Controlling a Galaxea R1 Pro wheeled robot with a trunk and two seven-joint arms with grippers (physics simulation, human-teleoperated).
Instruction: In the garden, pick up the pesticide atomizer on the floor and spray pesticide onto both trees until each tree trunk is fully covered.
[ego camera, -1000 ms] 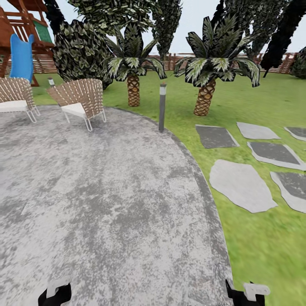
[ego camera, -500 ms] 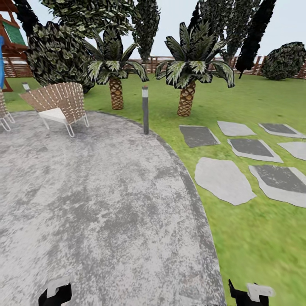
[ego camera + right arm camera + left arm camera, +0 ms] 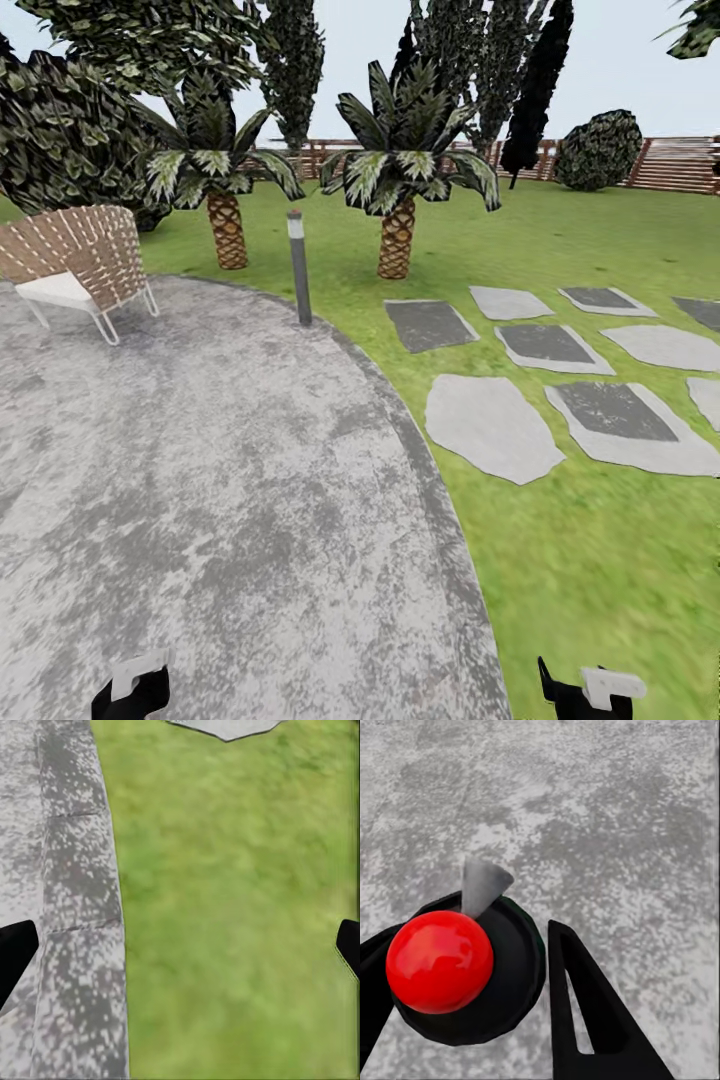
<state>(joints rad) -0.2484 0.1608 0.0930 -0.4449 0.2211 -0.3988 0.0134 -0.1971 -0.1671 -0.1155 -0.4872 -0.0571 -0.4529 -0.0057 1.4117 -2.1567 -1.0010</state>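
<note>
**A:** Where is the atomizer found?

**B:** The black, round pesticide atomizer with the glossy red ball top and grey cone nozzle (image 3: pixel 465 975) is gripped between the jaws of the left gripper (image 3: pixel 472 934), which are clenched on its body. It is carried above the mottled grey paving (image 3: pixel 220 480). The jaws of the right gripper (image 3: pixel 184 945) are spread wide, and nothing is held in them.

**A:** What could go wrong?

**B:** The smooth round body could be lost if the clamp is eased while driving. Spray could be wasted if the trees and bushes behind are mistaken for the short palms with scaly brown trunks (image 3: pixel 397 235). The thin grey metal bollard (image 3: pixel 298 268) could be clipped.

**A:** What is counted?

**B:** One atomizer, two palms, one bollard, one woven wicker chair (image 3: pixel 80 255), and about nine flat stepping stones (image 3: pixel 490 425), some cut off at the edge.
</note>
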